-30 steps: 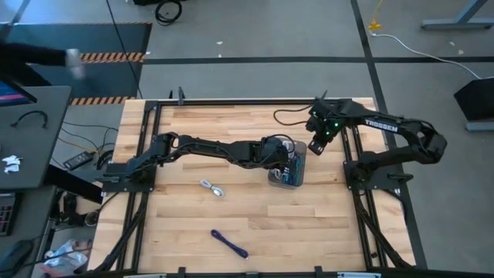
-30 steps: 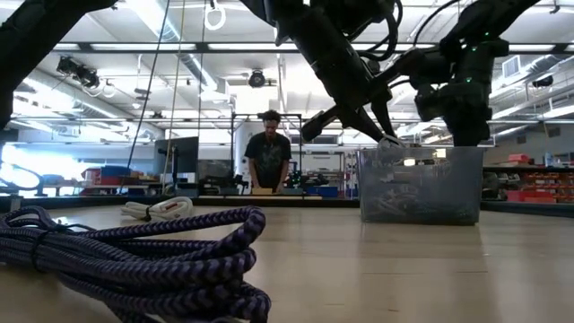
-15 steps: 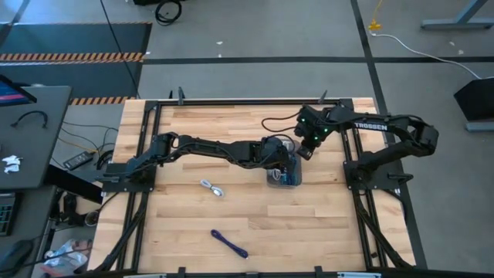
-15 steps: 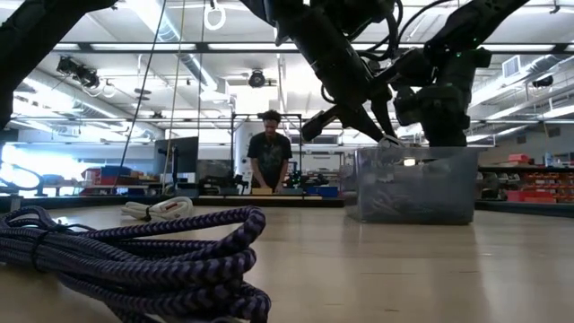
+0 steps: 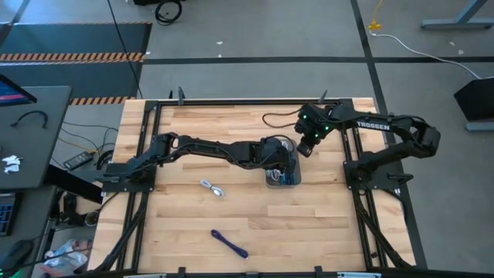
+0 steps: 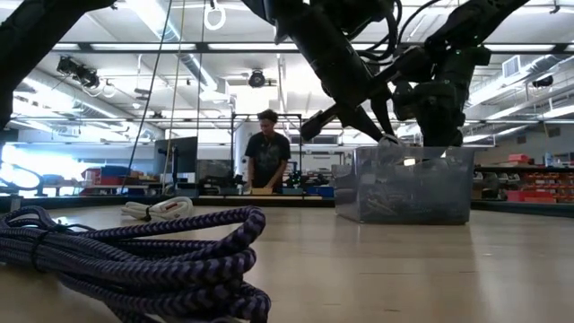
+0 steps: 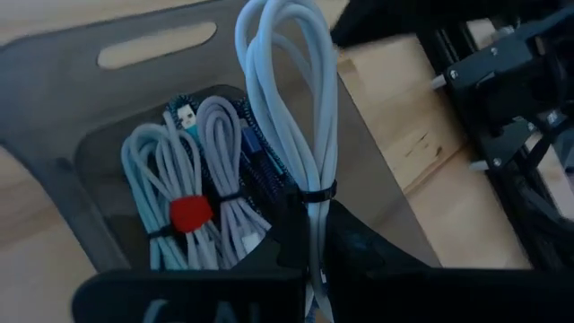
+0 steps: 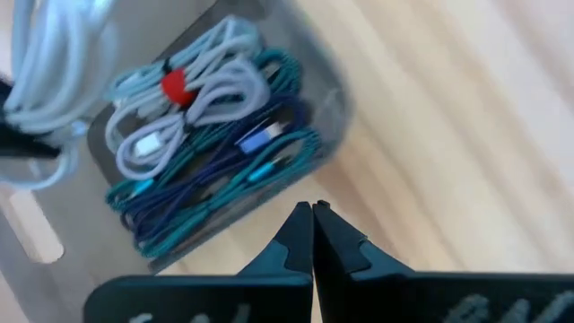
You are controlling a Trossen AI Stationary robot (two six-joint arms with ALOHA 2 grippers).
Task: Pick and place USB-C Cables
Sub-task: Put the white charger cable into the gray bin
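Left gripper (image 7: pixel 309 260) fingers clamped on a white coiled cable (image 7: pixel 287 99), hanging above the grey tray (image 5: pixel 282 179) right of centre in the high view. Right gripper (image 8: pixel 312 235) fingers closed on nothing, just beside the tray's upper rim. Risk: loops snagging that rim, or arms colliding. Open desk (image 5: pixel 231 123) lower left, holding a white bundle (image 5: pixel 211 188) and a purple bundle (image 5: pixel 230 243)

Two loose cables (image 5: pixel 211 188), one tray (image 5: pixel 296 165)
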